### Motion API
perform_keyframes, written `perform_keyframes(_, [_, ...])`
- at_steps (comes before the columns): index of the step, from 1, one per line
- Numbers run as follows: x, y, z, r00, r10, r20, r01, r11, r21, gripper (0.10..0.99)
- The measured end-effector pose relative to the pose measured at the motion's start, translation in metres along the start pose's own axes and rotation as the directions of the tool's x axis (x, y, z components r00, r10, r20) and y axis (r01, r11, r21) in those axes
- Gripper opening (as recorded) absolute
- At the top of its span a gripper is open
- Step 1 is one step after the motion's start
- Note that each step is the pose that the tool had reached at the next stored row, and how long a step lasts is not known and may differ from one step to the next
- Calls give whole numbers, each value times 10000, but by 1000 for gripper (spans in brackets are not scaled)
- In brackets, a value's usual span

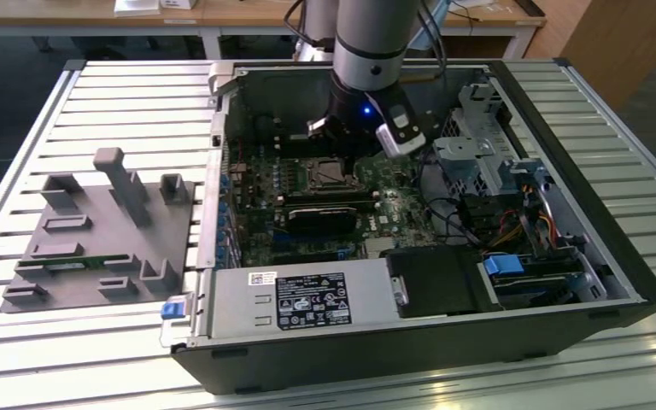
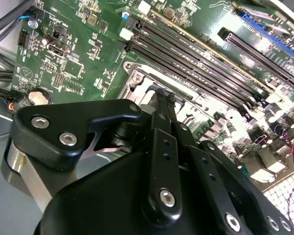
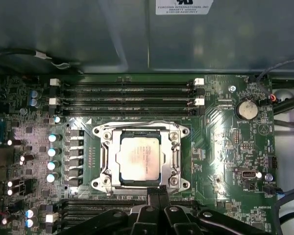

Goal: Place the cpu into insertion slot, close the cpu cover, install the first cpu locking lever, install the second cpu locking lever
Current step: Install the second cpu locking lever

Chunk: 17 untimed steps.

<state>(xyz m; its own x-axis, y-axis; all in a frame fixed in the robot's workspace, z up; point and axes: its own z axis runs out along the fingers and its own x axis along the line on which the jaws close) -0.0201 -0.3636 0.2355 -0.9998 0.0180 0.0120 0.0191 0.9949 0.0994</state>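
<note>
Nearest you in the first wrist view is the gripper [image 3: 158, 192]: its black fingers come together to one narrow tip right at the edge of the cover [image 3: 139, 132], with no gap between them that you can see, and you cannot tell whether anything thin is pinched there. In the second wrist view the same tip [image 2: 162, 100] sits down against the metal frame of the socket, just beside the long black memory slots [image 2: 196, 54].

Just past the tip, the cpu [image 3: 138, 157] lies flat in the slot [image 3: 123, 182], its silver top showing through the square cut-out of the cover, which is folded down over it. The board [image 3: 225, 161] spreads around the socket, with a coin cell [image 3: 247, 109] well off to one side and another bank of memory slots beyond the socket.

In the exterior view you see the arm [image 1: 371, 43] reaching down into the open case [image 1: 601, 256], the gripper [image 1: 345, 149] just above the socket [image 1: 328, 173]. Beyond the case, on the exterior view's left, a grey fixture [image 1: 106, 231] stands on the slatted table [image 1: 32, 137].
</note>
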Motion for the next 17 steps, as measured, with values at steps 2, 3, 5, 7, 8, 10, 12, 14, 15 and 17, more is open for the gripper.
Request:
perform_keyframes(2, [0, -10, 0, 10000, 0, -1, 0, 10000, 0, 106])
perform_keyframes(3, [0, -13, 0, 10000, 0, -1, 0, 10000, 0, 106])
perform_keyframes(5, [0, -19, 1, 10000, 0, 0, 0, 10000, -1, 106])
perform_keyframes(7, [-1, -22, 3, 10000, 0, -1, 0, 10000, 1, 106])
perform_keyframes(8, [0, -22, 4, 10000, 0, -1, 0, 10000, 1, 106])
perform_keyframes(10, [0, -23, 11, 10000, 0, 0, 0, 10000, -1, 106])
perform_keyframes(12, [-1, -29, 21, 10000, -1, -2, 1, 10000, 2, 106])
perform_keyframes(14, [1, -38, 32, 10000, 0, -1, 0, 10000, 0, 106])
perform_keyframes(15, [7, -43, 36, 10000, 0, 0, 0, 10000, 0, 106])
perform_keyframes(17, [36, -53, 44, 10000, -2, -1, 2, 10000, 0, 106])
